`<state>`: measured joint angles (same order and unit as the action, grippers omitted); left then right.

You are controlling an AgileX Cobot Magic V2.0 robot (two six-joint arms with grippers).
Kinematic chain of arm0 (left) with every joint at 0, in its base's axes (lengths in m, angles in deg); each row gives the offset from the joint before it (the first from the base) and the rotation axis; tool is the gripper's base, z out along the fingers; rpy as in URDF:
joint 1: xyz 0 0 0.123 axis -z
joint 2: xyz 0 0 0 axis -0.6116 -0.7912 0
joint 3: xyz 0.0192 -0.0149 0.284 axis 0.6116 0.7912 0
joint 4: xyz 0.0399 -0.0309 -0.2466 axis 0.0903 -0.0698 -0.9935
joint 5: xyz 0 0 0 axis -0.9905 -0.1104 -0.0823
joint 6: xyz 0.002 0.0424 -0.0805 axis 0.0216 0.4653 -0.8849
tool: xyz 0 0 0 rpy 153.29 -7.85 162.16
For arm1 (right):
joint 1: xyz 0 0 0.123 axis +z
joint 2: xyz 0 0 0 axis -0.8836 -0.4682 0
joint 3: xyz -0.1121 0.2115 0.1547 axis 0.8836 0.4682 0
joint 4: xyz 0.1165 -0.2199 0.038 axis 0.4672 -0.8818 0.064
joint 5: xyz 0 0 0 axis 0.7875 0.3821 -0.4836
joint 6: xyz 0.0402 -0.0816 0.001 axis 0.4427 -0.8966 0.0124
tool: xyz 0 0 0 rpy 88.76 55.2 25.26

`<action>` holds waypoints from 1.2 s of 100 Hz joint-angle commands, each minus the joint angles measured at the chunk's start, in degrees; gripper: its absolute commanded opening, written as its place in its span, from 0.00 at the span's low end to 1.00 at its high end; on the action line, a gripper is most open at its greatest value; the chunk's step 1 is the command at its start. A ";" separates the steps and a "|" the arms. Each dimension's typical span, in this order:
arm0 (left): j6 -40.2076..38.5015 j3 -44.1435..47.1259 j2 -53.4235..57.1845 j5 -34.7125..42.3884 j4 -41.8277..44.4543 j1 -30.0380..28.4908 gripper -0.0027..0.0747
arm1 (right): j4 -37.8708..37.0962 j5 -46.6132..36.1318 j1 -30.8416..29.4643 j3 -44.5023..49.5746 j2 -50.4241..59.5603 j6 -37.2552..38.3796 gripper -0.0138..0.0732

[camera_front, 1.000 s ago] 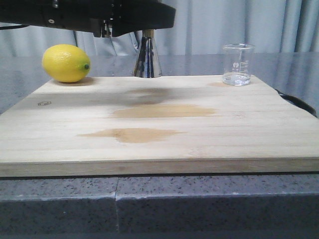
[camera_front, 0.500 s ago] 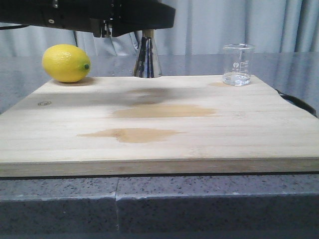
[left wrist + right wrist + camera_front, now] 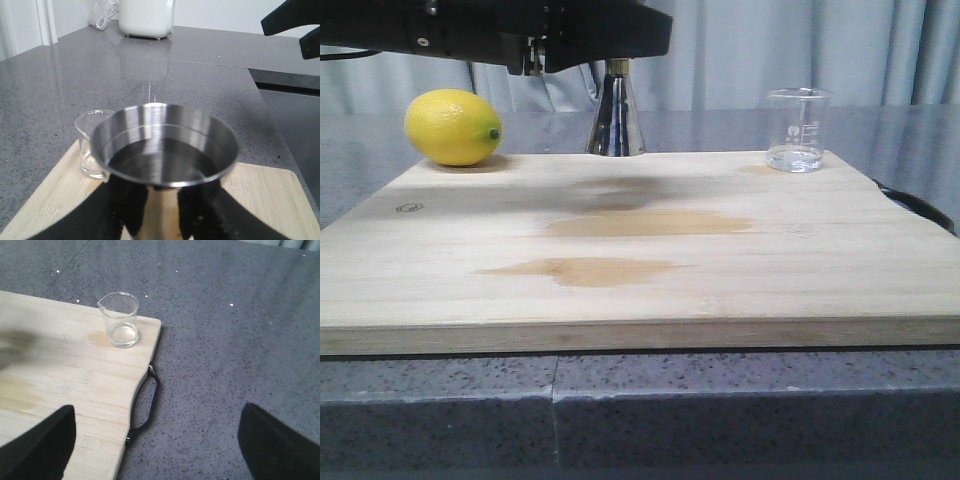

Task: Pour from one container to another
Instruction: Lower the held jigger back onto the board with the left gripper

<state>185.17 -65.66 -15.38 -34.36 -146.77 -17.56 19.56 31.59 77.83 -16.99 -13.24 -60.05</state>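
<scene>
The steel jigger [image 3: 615, 120] is held upright in the air above the wooden board [image 3: 720, 300]. In the left wrist view its open cup [image 3: 162, 145] fills the middle, with dark liquid inside. My left gripper [image 3: 162, 215] is shut on its narrow waist, one black finger on each side. The small glass beaker [image 3: 797, 130] stands at the board's back right corner, almost empty, apart from both grippers. It also shows beyond the jigger [image 3: 90, 150] and in the right wrist view [image 3: 120, 320]. My right gripper [image 3: 160, 445] hangs open and empty above the board's right edge.
A yellow lemon [image 3: 452, 127] lies at the board's back left corner. Two damp stains [image 3: 650, 222] mark the middle of the board. A black handle [image 3: 147, 405] sticks out from the board's right edge. A white appliance [image 3: 147, 17] stands far off on the grey counter.
</scene>
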 commanded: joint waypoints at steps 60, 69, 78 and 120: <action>2.80 -1.61 -1.75 -6.19 -4.60 0.52 0.32 | -1.74 -3.95 0.11 -1.47 0.31 -0.54 0.82; 2.80 -1.61 -1.75 -6.07 -4.60 0.52 0.32 | -1.74 -3.95 0.11 -1.47 0.31 -0.54 0.82; 2.80 -1.61 -1.75 -5.95 -3.66 0.52 0.32 | -1.74 -3.95 0.11 -1.47 0.31 -0.54 0.82; 2.93 -1.61 -1.75 -4.29 -2.48 0.52 0.32 | -1.74 -3.95 0.11 -1.47 0.31 -0.54 0.82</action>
<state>187.85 -65.66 -19.74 -34.12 -145.94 -17.13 18.87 31.59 77.83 -16.99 -13.24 -60.05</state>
